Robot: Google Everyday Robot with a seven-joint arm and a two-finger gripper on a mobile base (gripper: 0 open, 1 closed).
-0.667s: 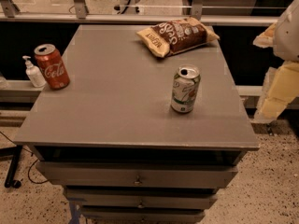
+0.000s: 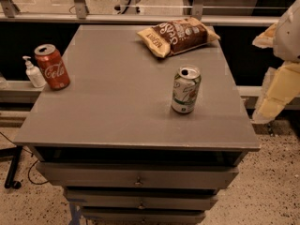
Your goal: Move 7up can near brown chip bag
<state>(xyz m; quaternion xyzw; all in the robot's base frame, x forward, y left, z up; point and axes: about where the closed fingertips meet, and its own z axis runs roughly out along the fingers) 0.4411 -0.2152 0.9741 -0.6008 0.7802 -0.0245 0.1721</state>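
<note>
Progress: none yet, we judge. The small white-and-green metal 7up can [image 2: 186,89] stands upright near the bench's [image 2: 117,121] right edge, apart from the crinkled brown chip bag [image 2: 178,35] at the far edge, bare surface between. Our pale end effector [image 2: 277,93] hangs beyond the right edge; it is open.
</note>
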